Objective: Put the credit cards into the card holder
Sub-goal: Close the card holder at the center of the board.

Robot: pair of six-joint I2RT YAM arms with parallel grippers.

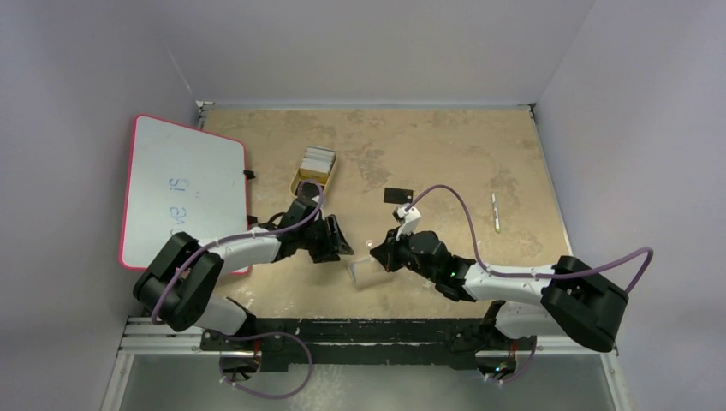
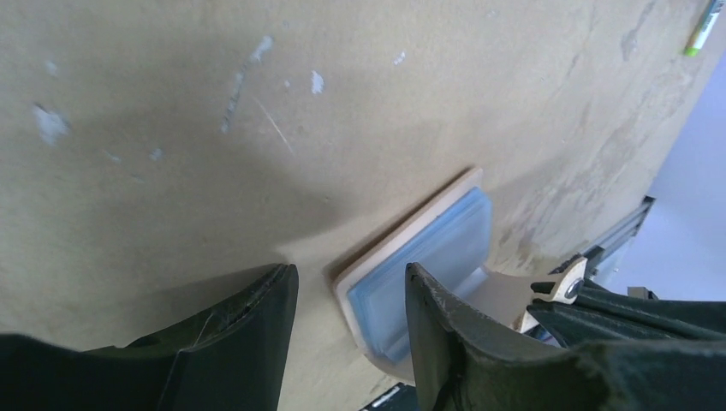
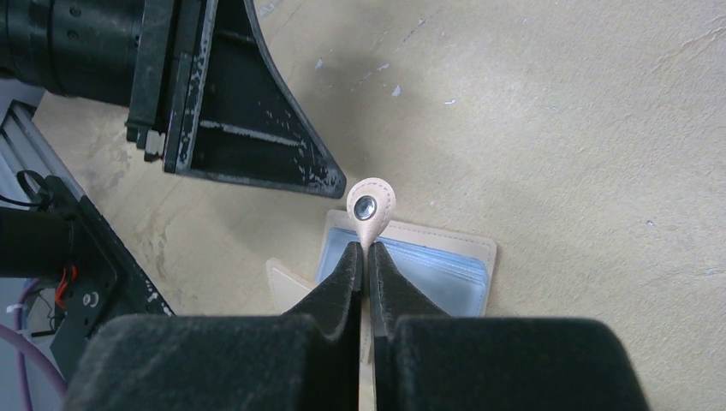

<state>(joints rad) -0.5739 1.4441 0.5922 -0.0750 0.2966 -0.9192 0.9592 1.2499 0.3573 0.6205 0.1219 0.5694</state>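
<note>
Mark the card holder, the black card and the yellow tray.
card holder (image 3: 432, 267), right wrist view, blue-grey inner pocket.
black card (image 1: 399, 195), top view, its centre.
yellow tray (image 1: 299, 181), top view, near rim.

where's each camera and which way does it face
top external: above and behind the robot, looking down on the table; left arm, right arm show.
left wrist: on the left arm, facing down at the card holder; open left gripper shows.
right wrist: on the right arm, facing down; right gripper shut on the holder's tab.
shared: both wrists see the card holder.
</note>
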